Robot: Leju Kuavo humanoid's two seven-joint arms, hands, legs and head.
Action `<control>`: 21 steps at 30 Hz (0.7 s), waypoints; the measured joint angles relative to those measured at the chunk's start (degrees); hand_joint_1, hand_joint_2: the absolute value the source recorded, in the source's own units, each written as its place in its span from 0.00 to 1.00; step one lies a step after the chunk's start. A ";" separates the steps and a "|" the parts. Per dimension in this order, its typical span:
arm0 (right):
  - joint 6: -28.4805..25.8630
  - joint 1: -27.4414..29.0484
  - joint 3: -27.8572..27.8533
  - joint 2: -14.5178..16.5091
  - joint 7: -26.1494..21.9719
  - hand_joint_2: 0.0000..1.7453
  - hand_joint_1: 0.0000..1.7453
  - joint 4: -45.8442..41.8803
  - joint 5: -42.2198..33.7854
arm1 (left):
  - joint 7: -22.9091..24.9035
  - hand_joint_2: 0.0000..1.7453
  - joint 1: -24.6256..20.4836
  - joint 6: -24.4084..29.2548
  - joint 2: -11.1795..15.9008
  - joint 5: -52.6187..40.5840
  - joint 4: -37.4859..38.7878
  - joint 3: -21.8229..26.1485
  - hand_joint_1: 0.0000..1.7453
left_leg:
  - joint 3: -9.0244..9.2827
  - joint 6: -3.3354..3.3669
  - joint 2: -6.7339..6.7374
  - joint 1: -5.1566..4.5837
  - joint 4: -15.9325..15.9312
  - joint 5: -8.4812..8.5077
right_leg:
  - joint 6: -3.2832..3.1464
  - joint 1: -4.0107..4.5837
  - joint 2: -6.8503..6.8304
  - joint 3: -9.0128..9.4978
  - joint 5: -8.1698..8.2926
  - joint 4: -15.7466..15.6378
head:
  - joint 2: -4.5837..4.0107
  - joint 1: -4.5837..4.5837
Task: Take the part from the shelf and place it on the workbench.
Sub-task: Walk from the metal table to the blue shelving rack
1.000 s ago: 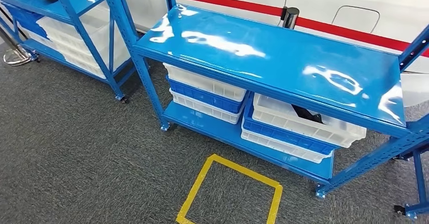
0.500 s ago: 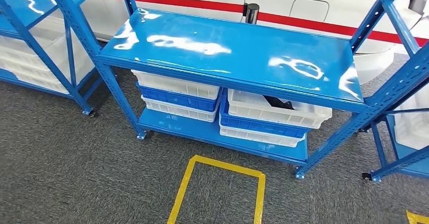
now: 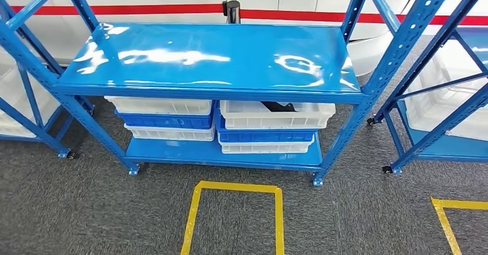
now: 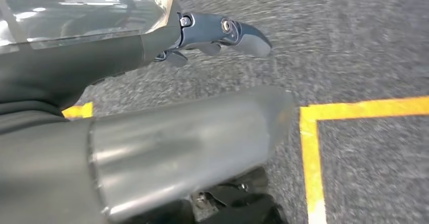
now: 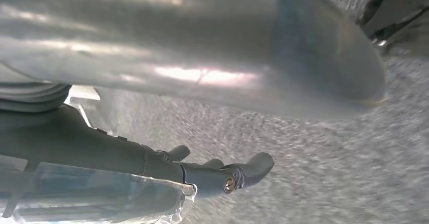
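Note:
A black part (image 3: 279, 106) lies in the top white bin (image 3: 276, 118) of a stack on the lower level of the blue shelf (image 3: 213, 59), right of centre; the upper board hides most of it. My left hand (image 4: 212, 32) hangs over the grey carpet with its fingers stretched out and nothing in them. My right hand (image 5: 212, 171) hangs the same way, also holding nothing. Both hands are far from the shelf.
A second stack of white and blue bins (image 3: 164, 120) stands left of the first. A black cylinder (image 3: 232, 10) stands behind the shelf's top board. Yellow tape (image 3: 233, 189) marks a square on the carpet before the shelf. More blue racks (image 3: 443, 94) stand on both sides.
The whole picture has shifted: the camera has swung so the shelf now faces me squarely and centred. The bins and the part have not moved on the shelf.

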 joint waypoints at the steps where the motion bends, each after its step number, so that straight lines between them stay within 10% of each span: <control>1: -0.02 -0.01 -0.08 0.03 0.03 0.00 0.00 0.00 0.04 | 0.01 0.00 0.06 0.00 0.03 -0.04 0.01 -0.01 0.00 | -1.55 -0.15 -1.82 0.13 3.47 -2.06 | -0.31 -0.01 0.58 -0.10 0.08 -0.02 | 0.00 -0.08; 3: -0.04 -0.01 -0.24 0.03 0.05 0.00 0.00 0.00 0.11 | 0.02 0.00 0.28 -0.01 0.03 -0.12 0.02 -0.01 0.00 | -5.33 -0.23 -3.61 0.15 11.04 -5.39 | -0.67 0.20 1.99 -0.23 0.15 0.02 | 0.00 -0.13; 5: -0.04 0.05 -0.34 0.04 0.06 0.00 0.00 0.00 0.12 | 0.02 0.00 0.41 -0.01 0.03 -0.14 0.02 -0.01 0.00 | -6.59 -0.07 -4.02 0.15 12.74 -4.52 | -0.66 0.37 3.58 -0.12 0.15 0.06 | 0.00 -0.13; 9: -0.04 -0.07 -0.45 0.15 -0.04 0.00 0.00 0.00 0.28 | 0.00 0.00 0.44 0.06 0.12 -0.15 0.02 0.00 0.00 | -1.57 1.01 -7.59 0.16 0.07 3.01 | -0.37 0.69 6.54 -0.07 0.20 0.30 | 0.00 -0.11; 12: -0.03 -0.05 -0.55 0.22 -0.03 0.00 0.00 0.00 0.45 | -0.02 0.00 0.36 0.39 0.14 -0.23 0.02 -0.01 0.00 | -0.74 1.49 -7.73 -0.14 -2.52 3.61 | 0.64 0.87 8.39 -1.01 0.58 0.24 | 0.00 -0.07; 15: -0.04 0.06 -0.64 0.15 0.14 0.00 0.00 0.00 0.64 | -0.02 0.00 0.20 0.84 -0.08 -0.38 0.02 0.01 0.00 | -0.47 2.72 -5.54 -0.09 -3.67 4.45 | 1.14 1.02 5.57 -2.92 -0.84 2.95 | 0.00 0.18; 19: -0.09 -0.10 -0.66 0.21 0.12 0.00 0.00 0.00 0.78 | 0.01 0.00 0.28 0.94 -0.13 -0.60 0.02 0.01 0.00 | -0.54 3.13 -2.14 -0.24 -3.90 4.54 | 1.29 0.74 1.94 -9.13 -6.11 15.69 | 0.00 0.45; 21: -0.14 0.05 -0.67 0.13 0.12 0.00 0.00 0.00 0.78 | 0.01 0.00 0.26 0.94 -0.21 -0.64 0.02 0.01 0.00 | -0.44 2.91 -0.71 -0.18 -3.87 4.39 | 2.47 0.35 1.34 -7.74 -4.90 13.62 | 0.00 0.46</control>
